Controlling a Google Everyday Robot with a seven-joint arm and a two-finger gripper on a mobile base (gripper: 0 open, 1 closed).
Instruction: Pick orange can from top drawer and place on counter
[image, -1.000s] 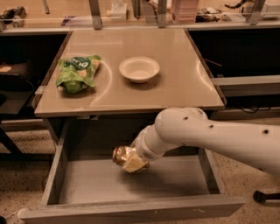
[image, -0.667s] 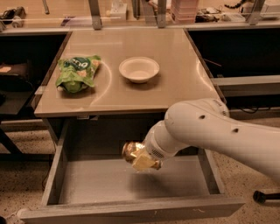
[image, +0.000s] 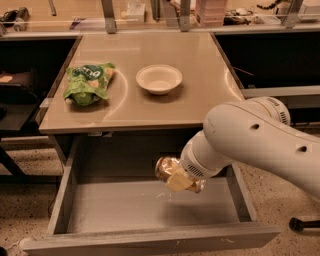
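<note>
I see the gripper (image: 177, 178) hanging just below the front edge of the counter (image: 200, 75), a little right of that edge's middle. Its fingers are clenched on the orange can (image: 165, 167). One pale yellowish fingertip (image: 178, 181) lies across the can's lower right side; I cannot make out the other finger behind the can. The can is tilted, with its shiny golden side turned toward the camera and its left end sticking out past the gripper. It sits lower than the countertop and in front of it, touching neither the counter's surface nor its edge.

The top drawer (image: 115, 207) is pulled out from under the counter's front edge and stands open. The can is held clear above the drawer's flat grey bottom, and a faint shadow falls on that bottom right beneath it. The drawer's long front panel is the part lying farthest out from the counter, toward the camera.

The white robot arm (image: 255, 140) comes in past the counter's right front corner and bends down to the gripper, covering that corner.

On the counter's left half lies a green snack bag (image: 89, 82). A white bowl (image: 159, 79) stands upright near the counter's middle, well apart from the bag. Both are farther back on the counter than the can.
</note>
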